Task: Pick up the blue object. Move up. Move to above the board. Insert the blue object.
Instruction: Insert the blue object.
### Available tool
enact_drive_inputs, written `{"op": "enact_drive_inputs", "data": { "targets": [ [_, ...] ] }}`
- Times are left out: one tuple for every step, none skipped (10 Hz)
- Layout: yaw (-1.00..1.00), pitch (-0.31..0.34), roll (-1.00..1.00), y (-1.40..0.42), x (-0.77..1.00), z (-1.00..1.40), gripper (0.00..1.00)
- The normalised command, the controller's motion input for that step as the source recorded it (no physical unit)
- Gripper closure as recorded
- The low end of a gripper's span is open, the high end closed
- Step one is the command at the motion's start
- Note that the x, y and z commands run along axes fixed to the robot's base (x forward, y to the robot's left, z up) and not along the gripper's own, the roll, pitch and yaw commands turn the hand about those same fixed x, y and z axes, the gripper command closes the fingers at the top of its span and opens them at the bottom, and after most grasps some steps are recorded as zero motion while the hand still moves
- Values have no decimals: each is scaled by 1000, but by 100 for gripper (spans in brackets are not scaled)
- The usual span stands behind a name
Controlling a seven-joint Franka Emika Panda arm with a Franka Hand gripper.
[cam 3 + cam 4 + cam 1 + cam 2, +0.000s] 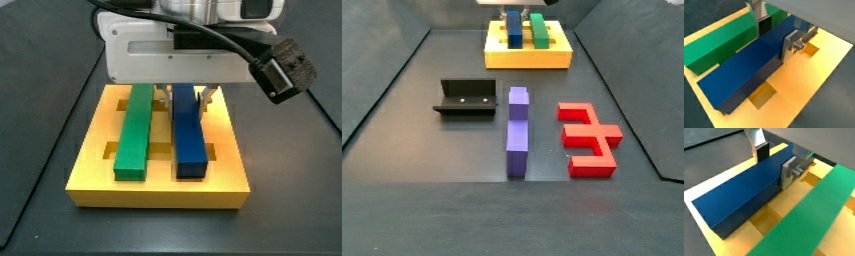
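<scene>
The blue object [744, 70] is a long dark-blue bar lying in a groove of the yellow board [811, 85], parallel to the green bar [717, 42]. It shows in both side views [191, 145] [515, 35] and in a wrist view [737, 198]. In a side view it sits a little higher than the green bar [134, 135]. My gripper [777, 36] straddles the bar's middle from above, its silver fingers [791, 45] against both long sides, shut on it. It shows above the board [160, 190] in a side view [189, 100].
On the dark floor in front of the board [529, 58] stand the dark fixture [465, 98], a long purple piece [517, 130] and a red stepped piece [588, 138]. Dark walls close in the floor on both sides.
</scene>
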Motion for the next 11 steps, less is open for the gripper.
{"op": "enact_drive_inputs", "data": {
  "targets": [
    [0, 4, 64, -137, 163, -254, 100],
    [-74, 0, 80, -86, 0, -260, 100],
    [-200, 0, 61, -23, -197, -180, 100],
    [-263, 0, 41, 0, -317, -183, 100],
    [-249, 0, 9, 20, -391, -160, 100],
    [-260, 0, 13, 126, -374, -163, 100],
    [0, 0, 30, 63, -23, -217, 100],
    [34, 0, 53, 0, 91, -306, 100],
    [17, 0, 89, 0, 40, -309, 100],
    [0, -50, -24, 34, -17, 0, 100],
    [0, 0, 0, 0, 0, 0, 100]
  ]
}}
